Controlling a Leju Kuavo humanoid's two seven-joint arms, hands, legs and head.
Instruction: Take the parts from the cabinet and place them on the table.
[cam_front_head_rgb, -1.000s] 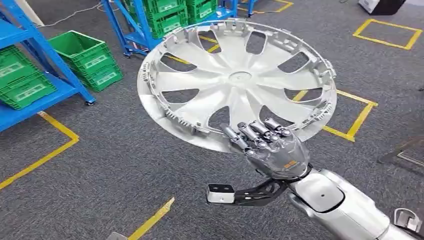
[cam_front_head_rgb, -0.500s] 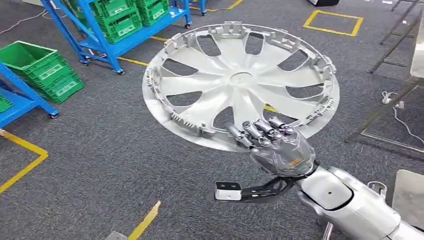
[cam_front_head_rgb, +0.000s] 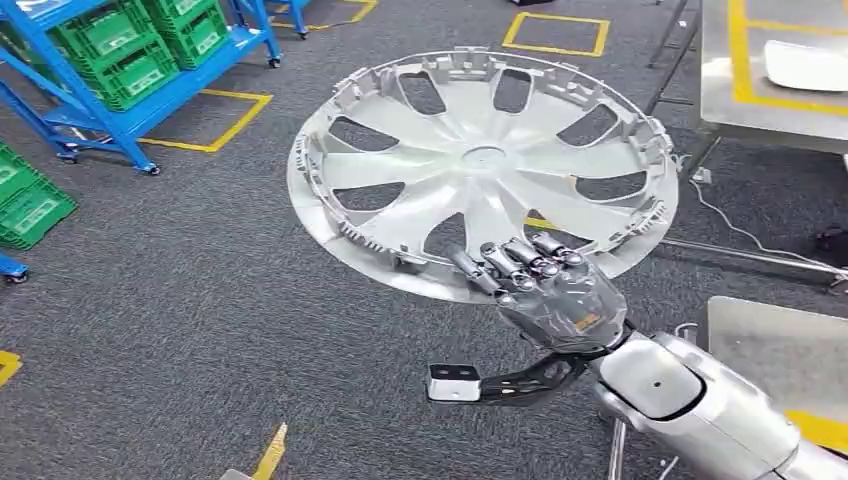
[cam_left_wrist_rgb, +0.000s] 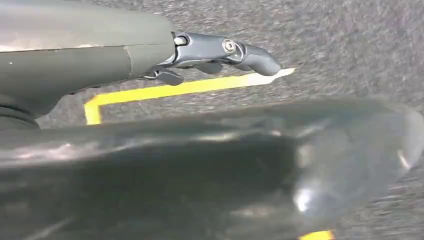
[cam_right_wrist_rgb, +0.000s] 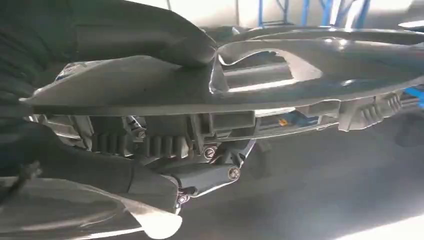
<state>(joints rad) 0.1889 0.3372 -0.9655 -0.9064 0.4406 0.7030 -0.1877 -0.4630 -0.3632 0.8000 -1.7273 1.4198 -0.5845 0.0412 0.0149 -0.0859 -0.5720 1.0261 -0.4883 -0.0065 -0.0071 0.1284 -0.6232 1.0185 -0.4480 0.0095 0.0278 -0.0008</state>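
We held the hubcap (cam_front_head_rgb: 483, 165) by its near rim in our right hand (cam_front_head_rgb: 553, 293), fingers (cam_front_head_rgb: 520, 262) curled over the inner face, thumb (cam_right_wrist_rgb: 150, 30) pressed on the other side, the disc spreading beyond the fingertips above the carpet (cam_front_head_rgb: 200, 300). Our left hand's (cam_left_wrist_rgb: 220, 50) fingers were too blurred to judge; the table (cam_front_head_rgb: 775, 75) stood well beyond

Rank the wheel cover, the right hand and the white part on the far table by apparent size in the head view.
1. Wheel cover, by far the largest.
2. Right hand, which grips its near rim.
3. White part, smallest, but it is cut by the frame edge and lies much farther off on the table, so its true size is unsure.
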